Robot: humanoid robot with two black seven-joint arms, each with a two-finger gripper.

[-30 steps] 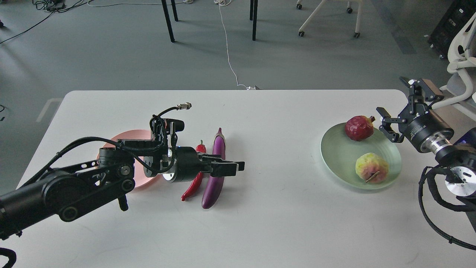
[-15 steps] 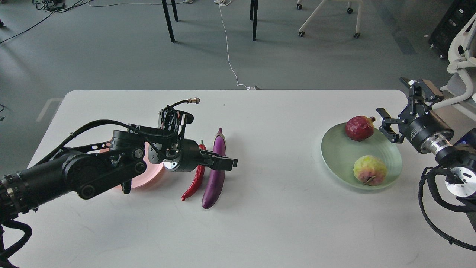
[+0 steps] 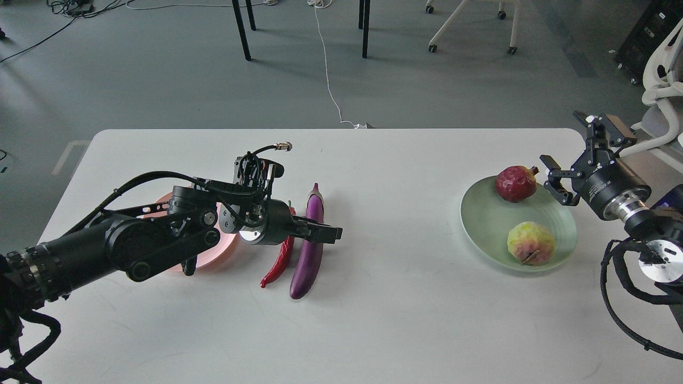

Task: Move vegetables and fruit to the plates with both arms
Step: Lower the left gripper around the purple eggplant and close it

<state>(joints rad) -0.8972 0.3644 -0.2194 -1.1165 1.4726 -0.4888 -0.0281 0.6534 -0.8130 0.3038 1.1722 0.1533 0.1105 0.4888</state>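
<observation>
The purple eggplant (image 3: 308,261) and the red chili (image 3: 277,266) lie side by side on the white table (image 3: 384,320), left of centre. My left gripper (image 3: 322,233) is open, its fingers across the eggplant's upper half, just above or touching it. The pink plate (image 3: 227,246) lies to their left, mostly hidden under my left arm. The mint green plate (image 3: 488,224) at the right holds the dark red fruit (image 3: 515,184) and the yellow-green fruit (image 3: 530,244). My right gripper (image 3: 555,180) is open and empty, just right of the dark red fruit.
Table legs (image 3: 243,32), chair bases (image 3: 469,26) and a white cable (image 3: 328,80) are on the floor beyond the table's far edge. A white chair (image 3: 661,80) stands at the right, behind my right arm.
My left arm has lowered its gripper a little over the eggplant. The yellow-green fruit has rolled a little on the green plate. The right arm has not moved.
</observation>
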